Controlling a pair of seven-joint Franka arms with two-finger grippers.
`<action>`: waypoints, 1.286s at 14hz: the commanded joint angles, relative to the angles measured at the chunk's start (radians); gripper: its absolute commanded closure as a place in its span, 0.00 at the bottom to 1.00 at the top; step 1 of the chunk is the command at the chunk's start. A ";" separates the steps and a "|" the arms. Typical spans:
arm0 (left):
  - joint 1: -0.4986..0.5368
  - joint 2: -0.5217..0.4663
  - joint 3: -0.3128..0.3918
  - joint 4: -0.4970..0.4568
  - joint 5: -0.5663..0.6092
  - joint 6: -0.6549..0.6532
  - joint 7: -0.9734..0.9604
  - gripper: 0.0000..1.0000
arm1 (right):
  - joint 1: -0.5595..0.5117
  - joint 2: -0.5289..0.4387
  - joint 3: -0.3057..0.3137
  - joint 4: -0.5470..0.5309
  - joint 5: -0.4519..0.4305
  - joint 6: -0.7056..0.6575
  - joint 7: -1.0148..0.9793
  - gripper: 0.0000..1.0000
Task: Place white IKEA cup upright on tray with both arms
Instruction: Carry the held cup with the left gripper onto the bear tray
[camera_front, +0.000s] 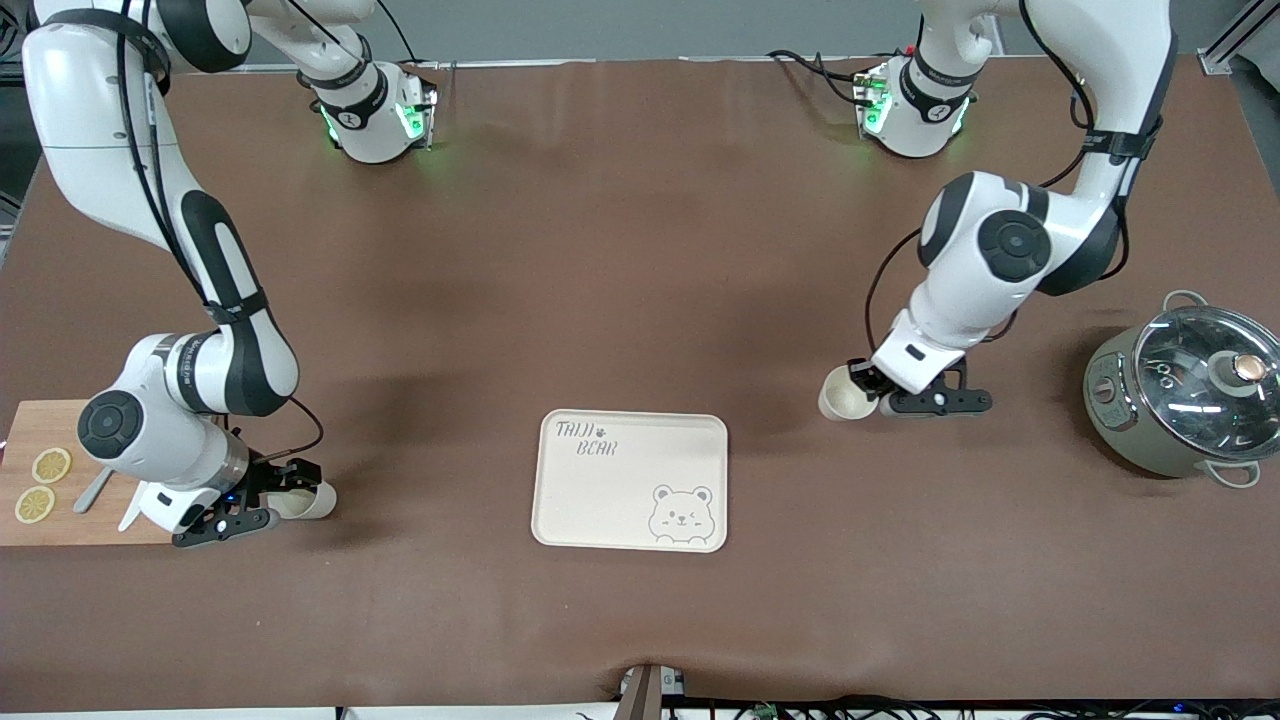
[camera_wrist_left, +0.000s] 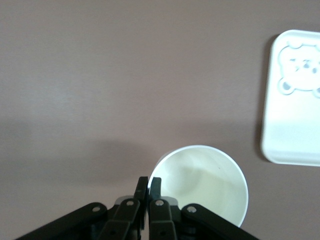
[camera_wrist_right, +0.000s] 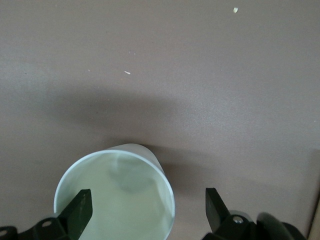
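At the brown bench, we see two white cups, each at a claw, and neither is on the tray (camera_front: 630, 480) yet.

The left claw (camera_front: 868, 385) is pinched tight on the rim of one cup (camera_front: 846, 394), which is held up over the left arm's end of the bench, well apart from the tray and a little farther from the front camera than it. The right claw (camera_front: 262, 500) stands wide, one finger inside the other cup (camera_front: 305, 500) and one outside, beside the cutting board (camera_front: 25, 420) that carries lemon slices (camera_front: 50, 465). We judge the task barely begun: one cup is gripped, the other only straddled. The second grip, the rest of the first carry, the second carry and setting the cups upright on the empty tray are all left to do.
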 joint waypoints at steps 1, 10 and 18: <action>-0.045 0.091 -0.003 0.119 0.028 -0.037 -0.110 1.00 | -0.013 0.018 0.004 0.054 0.012 -0.011 -0.023 0.00; -0.187 0.341 -0.001 0.418 0.099 -0.086 -0.351 1.00 | -0.028 0.034 0.002 0.059 0.016 -0.004 -0.060 0.00; -0.264 0.492 0.017 0.590 0.097 -0.094 -0.399 1.00 | -0.018 0.038 0.002 0.057 0.006 0.009 -0.064 0.05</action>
